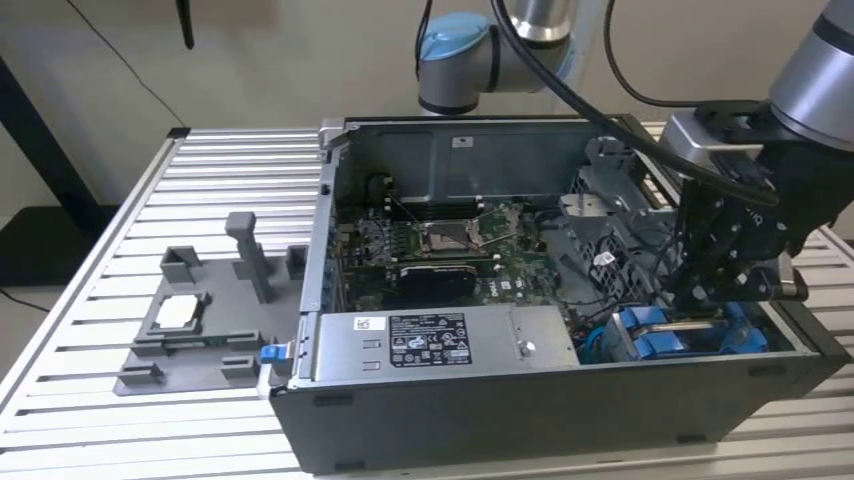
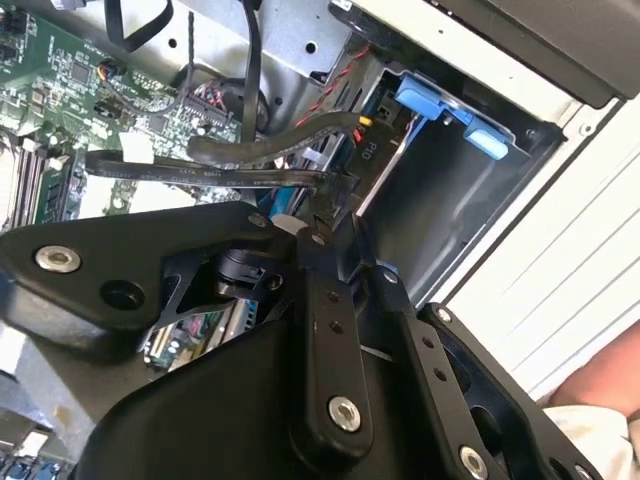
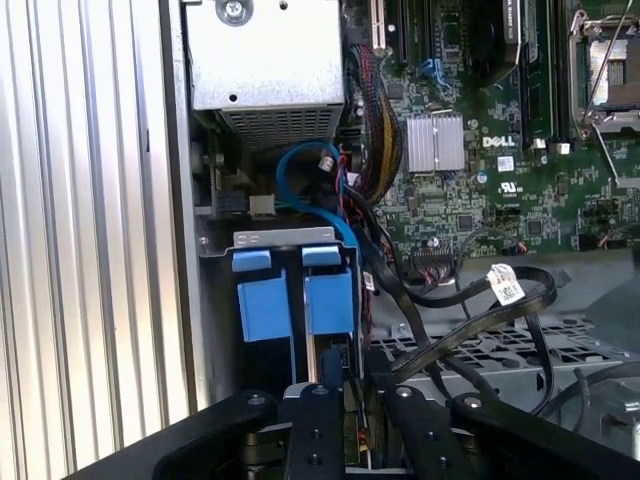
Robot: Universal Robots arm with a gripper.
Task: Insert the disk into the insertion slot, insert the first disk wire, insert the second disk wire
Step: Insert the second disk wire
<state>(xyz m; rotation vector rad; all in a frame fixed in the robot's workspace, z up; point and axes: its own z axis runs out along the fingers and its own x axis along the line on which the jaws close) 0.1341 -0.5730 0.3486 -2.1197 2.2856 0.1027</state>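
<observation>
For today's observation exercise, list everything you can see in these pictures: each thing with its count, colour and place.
Computer case: one, dark grey, open, on the slatted table.
Table: one, silver, ribbed, under everything.
Circuit board: one, green, on the case floor.
Power supply box: one, silver, labelled, along the case's near wall.
Drive bay: one, grey metal with blue plastic tabs, in the case corner at the exterior view's right.
Cables: several, black, looping beside the bay; one blue.
Plastic tray: one, grey, with upright posts, at the exterior view's left of the case.
Chip: one, silver, square, on the tray.
Robot arm: one, silver and blue.
Gripper: one, black, above the bay.
</observation>
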